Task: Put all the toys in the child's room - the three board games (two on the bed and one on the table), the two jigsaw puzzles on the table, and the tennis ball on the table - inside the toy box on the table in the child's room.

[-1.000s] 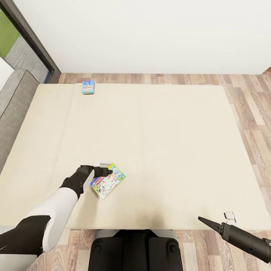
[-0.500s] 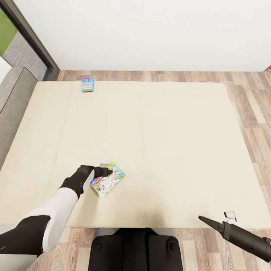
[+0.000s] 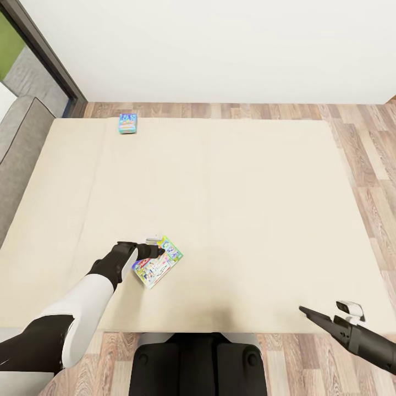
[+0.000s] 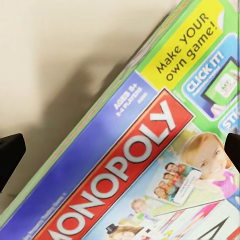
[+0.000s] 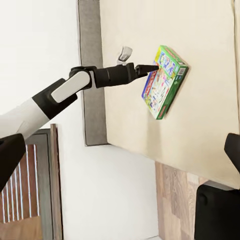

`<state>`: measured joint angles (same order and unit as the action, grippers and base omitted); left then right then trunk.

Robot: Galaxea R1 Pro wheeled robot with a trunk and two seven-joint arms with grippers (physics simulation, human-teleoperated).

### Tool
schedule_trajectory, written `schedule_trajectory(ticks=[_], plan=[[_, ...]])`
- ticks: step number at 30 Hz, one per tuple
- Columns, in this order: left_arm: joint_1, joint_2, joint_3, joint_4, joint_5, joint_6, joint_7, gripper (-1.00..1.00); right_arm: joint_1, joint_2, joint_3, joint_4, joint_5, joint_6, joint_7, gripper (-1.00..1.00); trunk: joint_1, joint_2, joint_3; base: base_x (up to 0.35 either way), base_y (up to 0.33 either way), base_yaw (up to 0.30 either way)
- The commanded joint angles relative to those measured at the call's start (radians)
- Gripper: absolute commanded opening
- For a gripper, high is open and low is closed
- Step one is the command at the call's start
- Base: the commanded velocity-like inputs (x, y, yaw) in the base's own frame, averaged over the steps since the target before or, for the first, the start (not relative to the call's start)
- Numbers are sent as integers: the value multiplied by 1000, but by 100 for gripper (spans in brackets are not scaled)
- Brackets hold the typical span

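The left claw [image 3: 158, 251] hung over the far end of the Monopoly box [image 3: 158, 264], which lay flat on the beige bed [image 3: 247, 209], close to the front edge. In the left wrist view its two dark fingertips [image 4: 10, 155] stood wide apart at either side of the picture, with the printed lid [image 4: 135, 150] between them and nothing gripped. How far above the lid they were, I could not quite judge; from the right wrist view the fingertips looked to be at the box's upper edge [image 5: 159, 65], perhaps touching it.

The smaller blue game box [image 3: 128, 124] sat far off at the top corner of the mattress, near the grey headboard [image 3: 19, 148]. The right claw [image 3: 316, 318] idled over the bed's near right corner; its fingers looked wide apart with nothing held, though I could not tell for sure.

The risks seemed plain enough. The box lay skewed to the claw, so a pinch closing across a corner rather than square across the sides might spin it or let it slip. The mattress was soft, so pressing down could sink one edge and tilt the box out of the fingers. A wide flat box held at one end would also droop and might slide free on the trip to the toy box.
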<state>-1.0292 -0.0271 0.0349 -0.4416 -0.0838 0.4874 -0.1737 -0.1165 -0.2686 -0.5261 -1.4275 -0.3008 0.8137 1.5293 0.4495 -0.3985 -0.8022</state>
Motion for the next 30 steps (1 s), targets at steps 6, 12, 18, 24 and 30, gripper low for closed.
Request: schedule_trajectory(ticks=[6,12,18,24,30], plan=[[0,-1,4,-2,-23,5,-35,100,0,0,-10,-1,1,9,15,100,1,-2,-1,0,0,0],[1,-1,4,-2,-32,5,-51,100,0,0,-12,-1,8,9,17,100,1,-2,-1,0,0,0],[2,3,4,-2,-33,5,-54,100,0,1,-12,0,17,8,17,100,1,-2,-1,0,0,0],[3,6,4,-2,-34,5,-55,100,0,1,-12,1,19,8,17,100,1,-2,-6,0,0,0],[4,13,3,-2,-34,5,-55,100,0,2,-12,1,20,7,17,100,1,-2,-14,0,0,0]])
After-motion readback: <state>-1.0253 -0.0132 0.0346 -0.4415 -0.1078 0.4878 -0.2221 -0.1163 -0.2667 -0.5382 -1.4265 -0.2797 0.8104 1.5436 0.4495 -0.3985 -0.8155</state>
